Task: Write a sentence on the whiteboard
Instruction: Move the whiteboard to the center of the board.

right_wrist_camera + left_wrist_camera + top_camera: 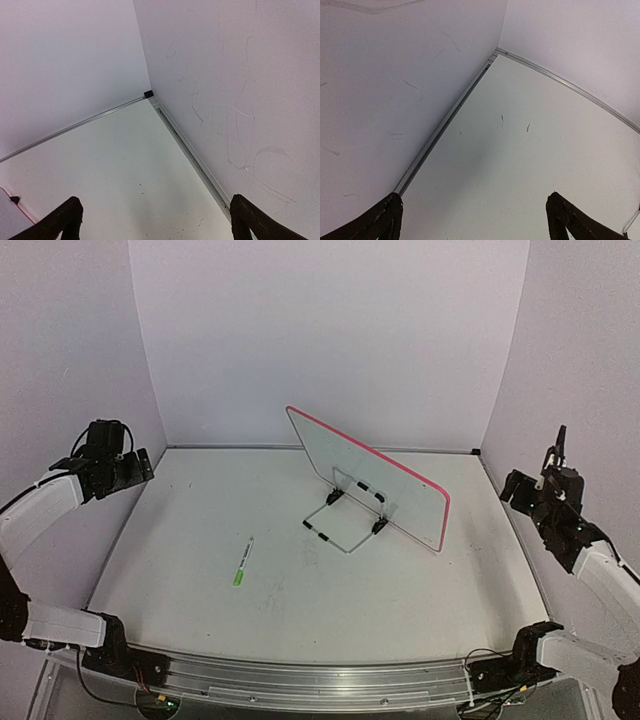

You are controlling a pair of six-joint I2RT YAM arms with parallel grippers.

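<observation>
- Two hands, left [475, 199] and right [156, 199], hang with fingers spread wide and nothing between them, one well out to either side of the whiteboard [400, 502].
- Whiteboard: leans on its wire stand [345, 525] on the table [200, 510], long axis running diagonally from far-left to near-right; no sentence can be made out on the face in view.
- Green marker [244, 562]: lies flat, left of the whiteboard and nearer than its stand, well apart from both; long axis roughly near-to-far, green end nearest.
- Judged relation: the marker lies on the left hand's side of the whiteboard, so the left arm probably has the shorter reach, inward and down.
</observation>
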